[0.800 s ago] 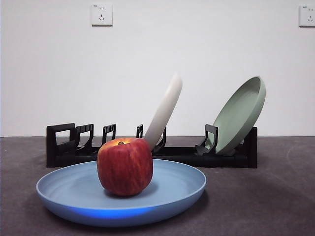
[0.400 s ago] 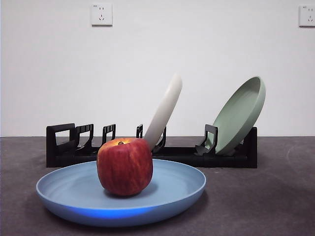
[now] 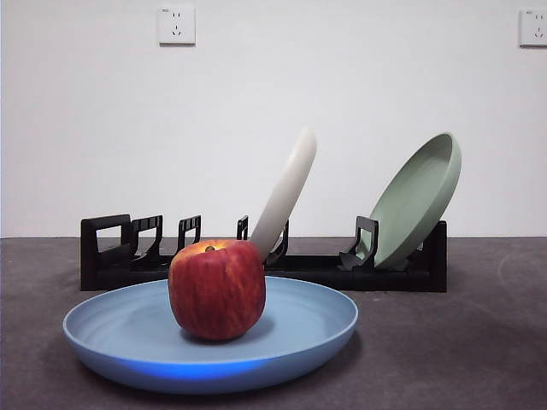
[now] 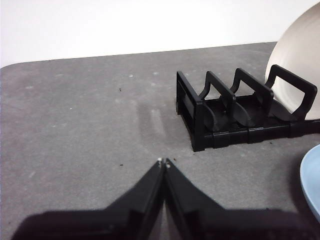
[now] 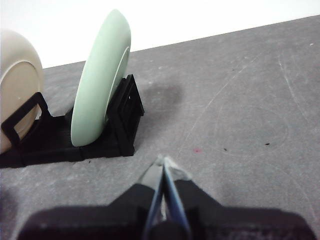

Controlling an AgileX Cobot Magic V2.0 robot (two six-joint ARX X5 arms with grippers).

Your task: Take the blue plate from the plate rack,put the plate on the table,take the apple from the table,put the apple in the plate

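On the blue plate (image 3: 299, 329) sits the apple (image 3: 217, 289) (red, yellow-streaked top).

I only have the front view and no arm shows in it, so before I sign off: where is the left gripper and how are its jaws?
Observer: The left gripper is shut, empty, over bare table beside the plate rack.
Operator: And the right one?
Observer: The right gripper is shut too, holding nothing, near the rack end with the sage-green plate.
Operator: Either touching the blue plate?
Observer: No; the blue plate shows only at the left wrist picture's edge, apart from the gripper.
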